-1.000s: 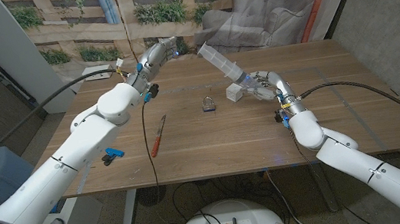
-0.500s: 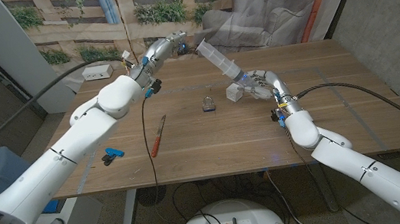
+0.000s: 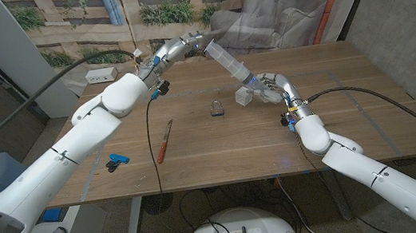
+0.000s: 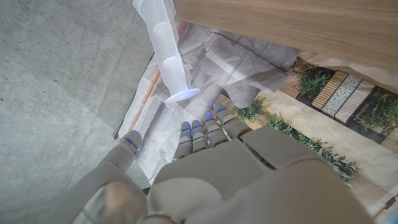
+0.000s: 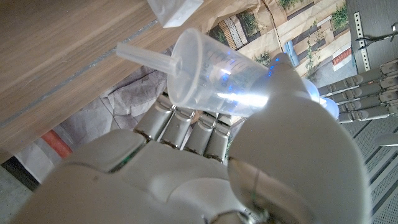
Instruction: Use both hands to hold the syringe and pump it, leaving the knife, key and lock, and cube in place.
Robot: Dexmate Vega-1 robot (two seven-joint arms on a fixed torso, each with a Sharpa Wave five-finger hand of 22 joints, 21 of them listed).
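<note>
A clear syringe (image 3: 230, 64) slants up over the far middle of the table, nozzle end low and plunger end high. My right hand (image 3: 270, 86) grips its barrel (image 5: 214, 73), and the thin nozzle sticks out past the fingers. My left hand (image 3: 181, 47) hovers in the air just left of the plunger end, fingers apart and holding nothing. In the left wrist view the plunger's flat end (image 4: 182, 95) hangs just off the left hand's fingertips (image 4: 200, 127), apart from them. The padlock with its key (image 3: 216, 108), the red-handled knife (image 3: 164, 141) and the clear cube (image 3: 244, 97) lie on the table.
A small blue and black clip (image 3: 115, 160) lies near the table's left front edge. A white box (image 3: 103, 75) sits at the far left corner. Cables trail from both arms. The left hand's fingers (image 5: 367, 84) appear in the right wrist view beyond the syringe.
My left hand has swung right and slightly up, closing on the syringe's plunger end. The right hand and syringe have barely moved.
</note>
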